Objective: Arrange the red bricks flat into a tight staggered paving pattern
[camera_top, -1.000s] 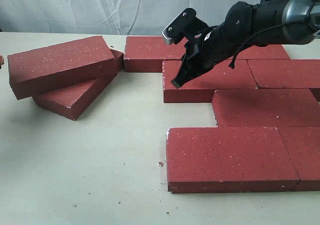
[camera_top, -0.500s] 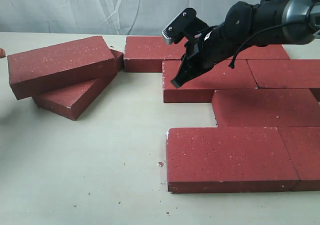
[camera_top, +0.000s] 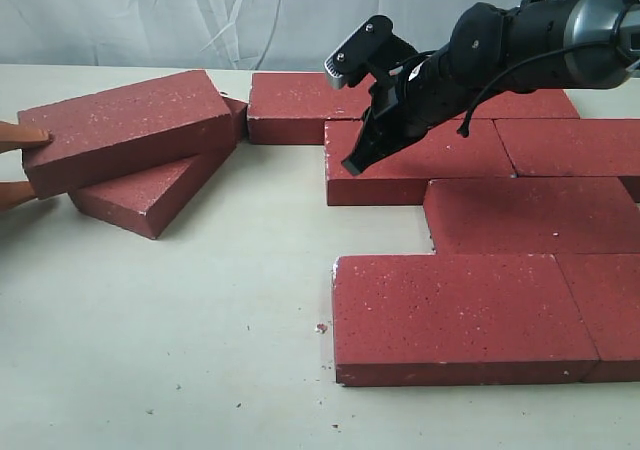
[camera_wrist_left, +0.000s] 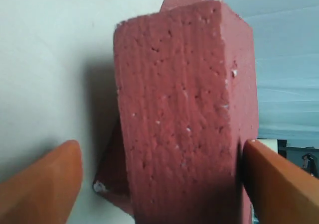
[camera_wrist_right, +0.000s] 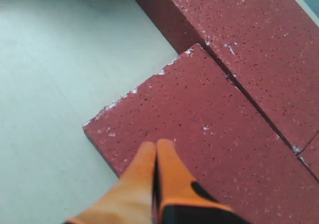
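Observation:
Two red bricks lie stacked crookedly at the left: the top brick (camera_top: 125, 125) rests tilted on the lower brick (camera_top: 145, 195). My left gripper (camera_top: 18, 165) is open and straddles the top brick's left end. In the left wrist view that brick's end face (camera_wrist_left: 179, 109) fills the space between the fingers of the left gripper (camera_wrist_left: 160, 149); one finger is clear of it. Several bricks lie flat in staggered rows at the right (camera_top: 460, 315). My right gripper (camera_top: 352, 165) is shut, its tip over a corner of a second-row brick (camera_wrist_right: 199, 109), and holds nothing (camera_wrist_right: 157, 144).
The cream table (camera_top: 200, 310) carries small crumbs (camera_top: 320, 326) in front of the nearest brick. A pale cloth backdrop (camera_top: 150, 15) hangs behind. A back-row brick (camera_top: 295, 105) lies close to the stacked pair.
The left gripper's orange fingers have come in from the left edge and now stand on either side of the top brick's end. The right arm has not moved.

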Robot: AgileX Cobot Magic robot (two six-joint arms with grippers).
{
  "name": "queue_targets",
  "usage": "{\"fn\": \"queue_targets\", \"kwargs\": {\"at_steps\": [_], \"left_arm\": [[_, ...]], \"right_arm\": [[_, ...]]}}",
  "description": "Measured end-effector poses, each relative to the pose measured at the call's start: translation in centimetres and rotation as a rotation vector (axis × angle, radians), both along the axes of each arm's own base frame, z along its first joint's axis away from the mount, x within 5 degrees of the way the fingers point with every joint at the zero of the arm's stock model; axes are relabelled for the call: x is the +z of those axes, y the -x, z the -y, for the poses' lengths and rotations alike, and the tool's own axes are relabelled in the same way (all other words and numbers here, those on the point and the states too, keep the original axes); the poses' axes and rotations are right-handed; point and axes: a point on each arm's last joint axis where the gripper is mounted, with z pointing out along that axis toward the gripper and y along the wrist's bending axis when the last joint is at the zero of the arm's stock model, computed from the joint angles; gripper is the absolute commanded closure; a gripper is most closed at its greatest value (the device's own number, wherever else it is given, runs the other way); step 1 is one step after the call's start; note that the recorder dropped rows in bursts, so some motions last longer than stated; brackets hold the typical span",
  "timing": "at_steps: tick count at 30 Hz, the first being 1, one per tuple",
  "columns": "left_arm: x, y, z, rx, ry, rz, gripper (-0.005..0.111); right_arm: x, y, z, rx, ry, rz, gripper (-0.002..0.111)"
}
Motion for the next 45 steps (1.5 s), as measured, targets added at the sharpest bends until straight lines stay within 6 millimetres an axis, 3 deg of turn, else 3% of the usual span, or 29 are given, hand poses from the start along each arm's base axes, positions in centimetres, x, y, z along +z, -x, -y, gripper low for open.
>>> {"fn": "queue_targets", "kwargs": {"at_steps": [3, 11, 16, 28, 31, 36, 40, 45], "left_arm": [[0.2, -0.1, 0.0, 0.015, 0.019, 0.011, 0.063], [0.2, -0.2, 0.0, 0.026, 0.034, 0.004, 0.106], [1.5, -0.2, -0.2, 0.034, 0.002, 0.008, 0.107], [8.8, 0.1, 0.1, 0.037, -0.099, 0.149, 0.107], [9.4, 0.0, 1.2, -0.011, -0.117, 0.149, 0.107], [9.8, -0.7, 5.2, -0.146, -0.139, 0.155, 0.107], [10.1, -1.1, 8.8, -0.263, -0.149, 0.162, 0.107], [10.1, -1.2, 12.2, -0.361, -0.148, 0.170, 0.107]], "right_arm": [[0.0, 0.0, 0.0, -0.001, 0.000, 0.002, 0.109], [0.0, 0.0, 0.0, -0.001, 0.000, 0.002, 0.109], [-0.2, -0.1, 0.0, -0.004, 0.000, 0.006, 0.109], [-1.0, -0.5, -0.1, -0.013, 0.003, 0.020, 0.109], [-1.0, -0.5, -0.1, -0.011, 0.004, 0.020, 0.109], [-0.5, 0.2, 0.2, 0.046, 0.060, -0.018, 0.109], [0.6, 0.5, 2.3, 0.023, 0.089, -0.091, 0.109], [2.1, -0.1, 8.8, -0.235, 0.055, -0.210, 0.109]]}}
